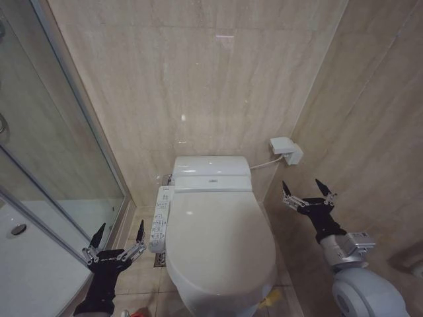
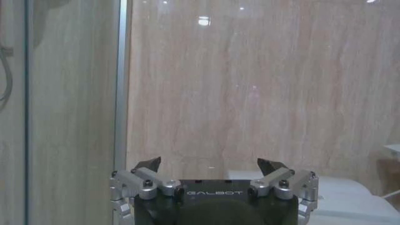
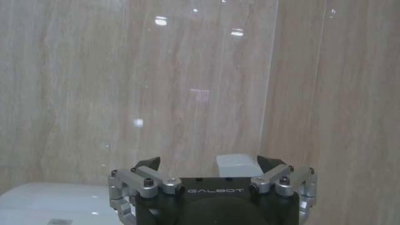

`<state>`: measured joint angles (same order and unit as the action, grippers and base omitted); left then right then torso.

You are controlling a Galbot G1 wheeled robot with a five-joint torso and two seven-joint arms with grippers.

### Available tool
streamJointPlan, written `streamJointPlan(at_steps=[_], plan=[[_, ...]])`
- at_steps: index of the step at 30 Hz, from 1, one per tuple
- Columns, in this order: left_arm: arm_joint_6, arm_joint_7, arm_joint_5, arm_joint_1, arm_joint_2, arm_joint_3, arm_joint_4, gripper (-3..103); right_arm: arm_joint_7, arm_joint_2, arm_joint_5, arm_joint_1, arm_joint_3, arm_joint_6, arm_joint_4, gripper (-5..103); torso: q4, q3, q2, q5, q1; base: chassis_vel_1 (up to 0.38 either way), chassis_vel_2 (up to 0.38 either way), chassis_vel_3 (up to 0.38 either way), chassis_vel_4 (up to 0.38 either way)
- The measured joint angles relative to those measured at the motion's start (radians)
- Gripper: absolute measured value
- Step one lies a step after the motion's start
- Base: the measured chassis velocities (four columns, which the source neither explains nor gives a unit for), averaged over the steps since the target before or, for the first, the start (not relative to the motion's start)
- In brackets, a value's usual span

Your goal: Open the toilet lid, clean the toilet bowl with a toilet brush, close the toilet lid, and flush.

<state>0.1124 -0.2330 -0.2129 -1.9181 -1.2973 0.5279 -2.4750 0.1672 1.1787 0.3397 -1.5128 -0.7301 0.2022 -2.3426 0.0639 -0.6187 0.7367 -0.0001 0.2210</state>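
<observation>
A small bathroom with beige, faintly veined stone-look tiles [image 1: 198, 79] on the back and right walls, glossy enough to catch ceiling-light spots. On the left stands a glass shower screen [image 1: 53, 152] in a slim metal frame, with a white shower tray [image 1: 33, 264] behind it. The floor [image 1: 135, 277] beside the toilet is tiled in the same pale beige.

The toilet stands against the back wall, centred in the head view. Its lid [image 1: 218, 231] is down, a smooth glossy white oval covering the bowl [image 1: 198, 305], of which only a white ceramic edge shows under the lid's front. Behind the lid sits a squarish white rear housing [image 1: 211, 170]. A long white control panel [image 1: 160, 218] with rows of small buttons runs along the toilet's left side. A small yellow bit [image 1: 268, 302] shows by the lid's front right edge. A white box [image 1: 285, 150] is mounted low in the wall corner, a cable running from it to the toilet.

The left hand [image 1: 119, 232] hangs over the floor left of the control panel, touching nothing, its dark pointed fingers spread wide. The right hand [image 1: 305, 188] hovers right of the toilet near the side wall, also spread wide and empty, on a grey and black arm
</observation>
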Motion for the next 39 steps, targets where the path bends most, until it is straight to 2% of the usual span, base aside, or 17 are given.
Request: streamJointPlan(at_steps=[4, 6, 14, 22, 28, 39], plan=[[0.0, 0.0, 0.0, 0.0, 0.0, 0.0, 0.0, 100, 0.002, 0.001, -0.003, 0.0, 0.003, -0.01, 0.001, 100, -0.0001, 0.0, 0.0, 0.0, 0.0, 0.115, -0.088, -0.089, 0.12], [0.0, 0.0, 0.0, 0.0, 0.0, 0.0, 0.0, 100, 0.001, 0.001, -0.012, -0.001, 0.007, -0.05, 0.013, 100, 0.0001, 0.0, 0.0, 0.0, -0.001, 0.142, -0.136, -0.126, 0.135], [0.0, 0.0, 0.0, 0.0, 0.0, 0.0, 0.0, 100, -0.005, 0.002, -0.018, -0.005, 0.01, -0.111, 0.035, 100, 0.0, 0.0, 0.0, 0.0001, 0.0, 0.056, -0.047, -0.055, 0.059], [0.0, 0.0, 0.0, 0.0, 0.0, 0.0, 0.0, 100, -0.005, 0.0, -0.018, -0.005, 0.013, -0.135, 0.045, 100, 0.0, 0.0, 0.0, 0.0, 0.0, 0.0, 0.0, 0.0, 0.0], [0.0, 0.0, 0.0, 0.0, 0.0, 0.0, 0.0, 100, -0.005, -0.002, -0.021, -0.007, 0.021, -0.129, 0.044, 100, 0.0, 0.0, 0.0, 0.0, 0.0, 0.0, 0.0, 0.0, 0.0], [0.0, 0.0, 0.0, 0.0, 0.0, 0.0, 0.0, 100, -0.021, 0.001, -0.023, -0.042, 0.021, -0.05, -0.011, 100, 0.0, 0.0, 0.0, 0.0, 0.0, 0.0, 0.0, 0.0, 0.0]])
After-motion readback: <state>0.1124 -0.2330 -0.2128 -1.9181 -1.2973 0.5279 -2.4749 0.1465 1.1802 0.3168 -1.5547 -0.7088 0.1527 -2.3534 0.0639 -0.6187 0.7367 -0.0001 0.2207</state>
